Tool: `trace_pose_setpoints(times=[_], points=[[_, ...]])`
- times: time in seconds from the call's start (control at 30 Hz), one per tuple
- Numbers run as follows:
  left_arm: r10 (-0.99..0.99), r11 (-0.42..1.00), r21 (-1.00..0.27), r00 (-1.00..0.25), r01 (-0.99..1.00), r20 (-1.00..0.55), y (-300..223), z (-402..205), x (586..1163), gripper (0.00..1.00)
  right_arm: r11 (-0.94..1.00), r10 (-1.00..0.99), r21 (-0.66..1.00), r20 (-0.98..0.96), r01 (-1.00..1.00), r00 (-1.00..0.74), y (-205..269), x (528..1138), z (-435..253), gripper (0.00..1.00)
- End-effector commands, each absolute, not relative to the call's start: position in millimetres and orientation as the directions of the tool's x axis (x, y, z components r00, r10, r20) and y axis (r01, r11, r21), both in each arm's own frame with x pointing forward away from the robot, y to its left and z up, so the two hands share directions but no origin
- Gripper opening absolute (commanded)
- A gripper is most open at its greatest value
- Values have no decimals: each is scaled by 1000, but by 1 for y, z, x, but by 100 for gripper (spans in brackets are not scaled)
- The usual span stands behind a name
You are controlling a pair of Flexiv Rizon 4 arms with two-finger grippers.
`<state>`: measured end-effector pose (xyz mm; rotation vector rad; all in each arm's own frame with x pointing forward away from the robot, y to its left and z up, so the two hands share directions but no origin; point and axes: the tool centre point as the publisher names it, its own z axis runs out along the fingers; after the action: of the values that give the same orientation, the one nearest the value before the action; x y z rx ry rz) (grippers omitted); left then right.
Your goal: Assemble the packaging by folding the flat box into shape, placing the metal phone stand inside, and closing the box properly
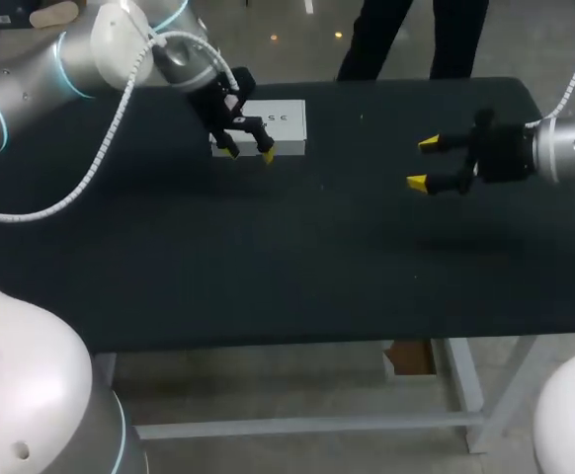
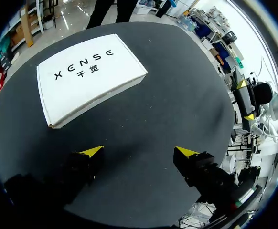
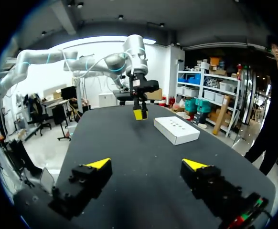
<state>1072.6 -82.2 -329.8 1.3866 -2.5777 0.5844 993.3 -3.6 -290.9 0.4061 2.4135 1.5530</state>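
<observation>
- head view: a flat white cardboard box [image 1: 283, 120] lies closed on the black table [image 1: 268, 257]. the left gripper [image 1: 247, 151], fingers spread, covers the box's left part. the right gripper [image 1: 423, 163] gapes wide, well apart from the box.
- left wrist view: the box [image 2: 89, 76] lies ahead of the fingers, untouched.
- right wrist view: the box [image 3: 176, 130] is far ahead, its inside hidden.

Both arms were made of smooth, rounded silver-grey links; the left arm [image 1: 31, 69] wore thin pale-blue rings at its joints; a white ribbed cable [image 1: 100, 148] hung in a loose loop along it; the right arm [image 1: 569, 148] ended in a silver cuff with a similar white cable. The left gripper [image 1: 248, 153] and right gripper [image 1: 424, 164] were blocky matte black; each finger was capped by a bright yellow wedge. By the near edge of the table [image 1: 317, 286] bulged two glossy white domed housings [image 1: 21, 395]; one was blue-ringed.
</observation>
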Motion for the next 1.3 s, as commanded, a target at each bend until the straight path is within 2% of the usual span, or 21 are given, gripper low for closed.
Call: trace_pose_setpoints(times=[0.03, 0.53, 0.93, 1.3], points=[[-765, 400, -499, -580, -768, 280, -66, -327, 1031, 100, 390, 354, 916, -52, 97, -934, -5, 993, -292, 100], [-694, 343, -674, -660, -654, 287, -49, -324, 1014, 100, 390, 354, 916, -52, 97, -934, -5, 993, -292, 100], [-641, 343, -731, -716, -590, 277, -36, -314, 1014, 100, 390, 354, 916, -52, 97, -934, -5, 993, -292, 100], [-713, 280, -790, -669, -546, 210, -29, -317, 1005, 100, 390, 354, 916, -52, 97, -934, -5, 993, -292, 100]])
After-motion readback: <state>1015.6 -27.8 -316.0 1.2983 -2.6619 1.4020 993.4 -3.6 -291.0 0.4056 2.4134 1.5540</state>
